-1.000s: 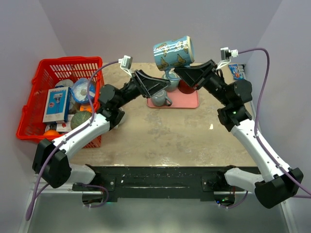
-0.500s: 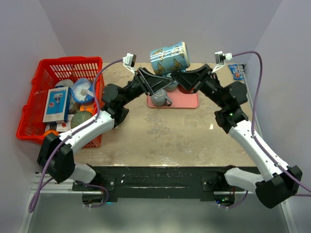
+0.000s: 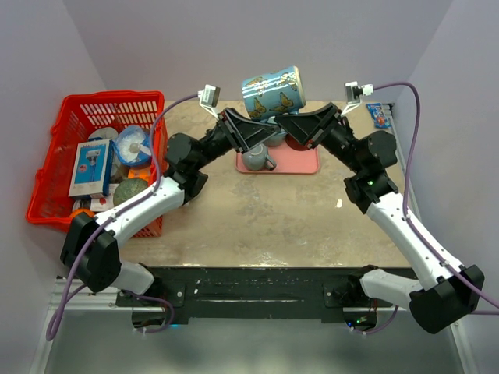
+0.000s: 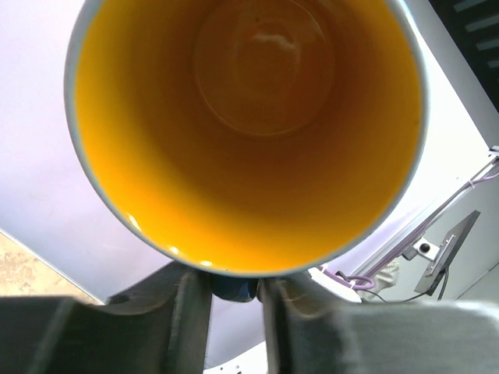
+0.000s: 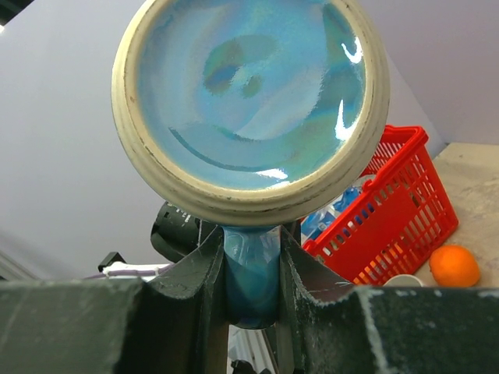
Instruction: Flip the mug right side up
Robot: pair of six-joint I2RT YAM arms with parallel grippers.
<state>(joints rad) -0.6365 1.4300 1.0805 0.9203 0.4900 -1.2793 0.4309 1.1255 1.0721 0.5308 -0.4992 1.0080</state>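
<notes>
Here, mug (image 3: 271, 92): in the air over the pink tray (image 3: 304, 162), at the far side of the table (image 3: 257, 210).
Axis: nearly level, with the mouth to the left and the base to the right.
Right gripper (image 5: 251, 261): pinching the handle.
Left gripper (image 4: 234, 290): closed on a blue part under the rim.
Change: lower and further left than a second ago.

We find no writing that we can read. The white and blue box (image 3: 91, 166) in the red basket (image 3: 45, 204) at the table's left edge carries print, but it is too small for us to make out. The same holds for the small blue packet (image 3: 378, 114) at the far right corner. On the mug (image 3: 273, 92) we see butterfly pictures, not letters.
</notes>
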